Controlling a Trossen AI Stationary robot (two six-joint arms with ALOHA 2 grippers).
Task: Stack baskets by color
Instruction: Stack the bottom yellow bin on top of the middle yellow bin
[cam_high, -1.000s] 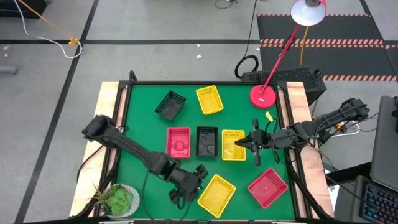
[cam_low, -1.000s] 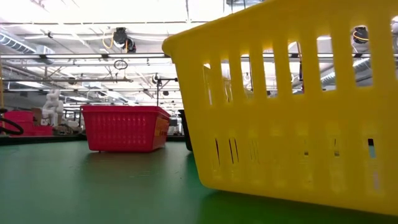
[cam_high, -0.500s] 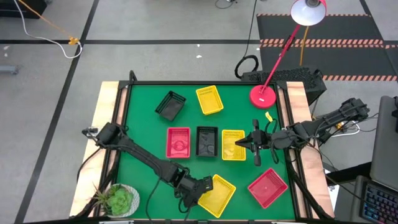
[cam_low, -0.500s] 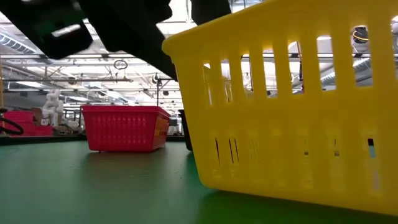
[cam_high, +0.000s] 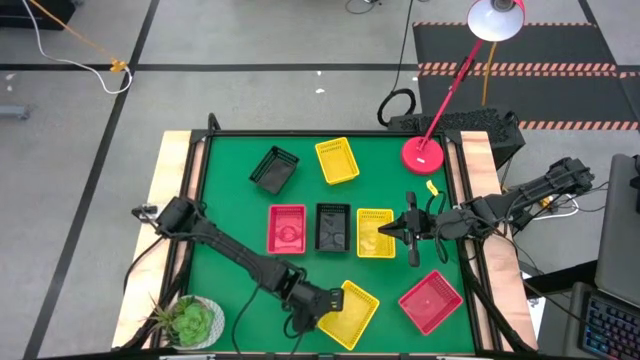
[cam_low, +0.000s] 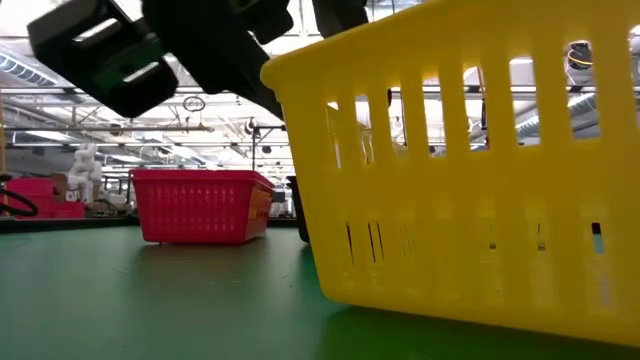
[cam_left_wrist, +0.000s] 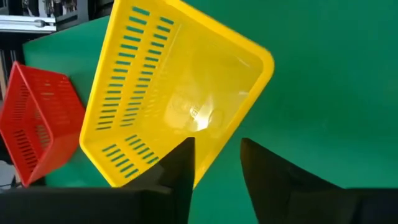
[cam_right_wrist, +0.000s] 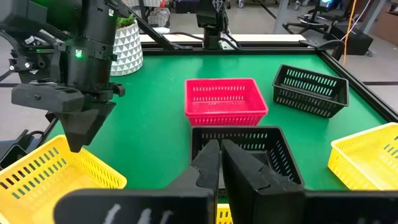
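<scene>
I have the left gripper (cam_high: 322, 308) at the lower middle of the high view, its jaws spread astride one wall of a yellow basket (cam_high: 350, 312) resting on the green surface (cam_high: 230, 215). My right gripper (cam_high: 382, 232), jaws pressed together and empty, hangs over the yellow basket ending the centre row (cam_high: 375, 232), beside a black basket (cam_high: 333, 227) and a red basket (cam_high: 287, 228).

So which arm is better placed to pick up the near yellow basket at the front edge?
The left. The left gripper is open, its fingers straddling that yellow basket wall. The right gripper is shut, hovering over the middle row's yellow basket, farther away.
</scene>
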